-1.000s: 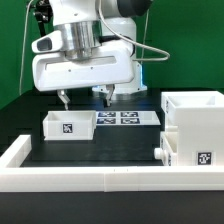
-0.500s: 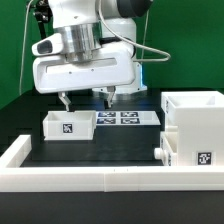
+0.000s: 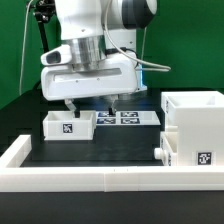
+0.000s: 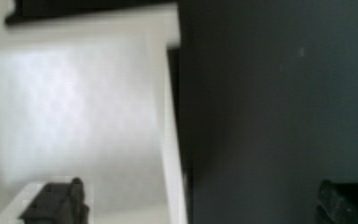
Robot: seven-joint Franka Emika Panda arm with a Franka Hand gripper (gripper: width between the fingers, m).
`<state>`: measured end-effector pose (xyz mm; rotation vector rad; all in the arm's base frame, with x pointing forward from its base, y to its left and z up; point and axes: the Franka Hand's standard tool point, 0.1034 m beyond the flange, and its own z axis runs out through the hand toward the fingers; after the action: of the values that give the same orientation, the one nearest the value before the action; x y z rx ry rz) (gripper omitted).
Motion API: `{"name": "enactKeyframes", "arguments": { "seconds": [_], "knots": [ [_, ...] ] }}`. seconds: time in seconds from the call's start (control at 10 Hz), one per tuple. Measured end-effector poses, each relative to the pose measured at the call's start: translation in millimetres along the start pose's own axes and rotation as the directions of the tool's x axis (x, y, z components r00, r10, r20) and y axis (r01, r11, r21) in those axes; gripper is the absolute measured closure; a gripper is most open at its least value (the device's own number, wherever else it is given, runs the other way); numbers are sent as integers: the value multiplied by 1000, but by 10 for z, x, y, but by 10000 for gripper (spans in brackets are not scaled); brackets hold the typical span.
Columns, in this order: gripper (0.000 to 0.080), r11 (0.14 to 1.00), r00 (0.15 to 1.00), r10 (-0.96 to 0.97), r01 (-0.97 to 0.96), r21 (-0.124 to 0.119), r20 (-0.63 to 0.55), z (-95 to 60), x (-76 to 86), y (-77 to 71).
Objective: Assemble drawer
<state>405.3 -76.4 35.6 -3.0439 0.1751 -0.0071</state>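
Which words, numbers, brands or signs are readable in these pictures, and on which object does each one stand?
No words or numbers can be read.
Only square black-and-white tags show: on the loose tray, the tall shell and the marker board.
The wrist view is blurred.

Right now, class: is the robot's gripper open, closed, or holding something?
The gripper is open, its fingers spread wide over one side of the small tray, and it is holding nothing.
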Motion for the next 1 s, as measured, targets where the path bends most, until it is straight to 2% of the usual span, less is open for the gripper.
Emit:
{"name": "enactKeyframes", "arguments": {
  "seconds": [0.1, 0.3, 0.9, 1.0],
  "knots": [
    [150, 1000, 1000, -7, 7, -5, 7, 50, -106, -35],
    [150, 999, 999, -34, 34, -11, 13, 138, -216, 8],
    [150, 999, 999, -36, 36, -11, 11, 139, -197, -10],
    [150, 999, 1000, -26, 26, -23, 7, 191, -237, -72]
  ]
}}
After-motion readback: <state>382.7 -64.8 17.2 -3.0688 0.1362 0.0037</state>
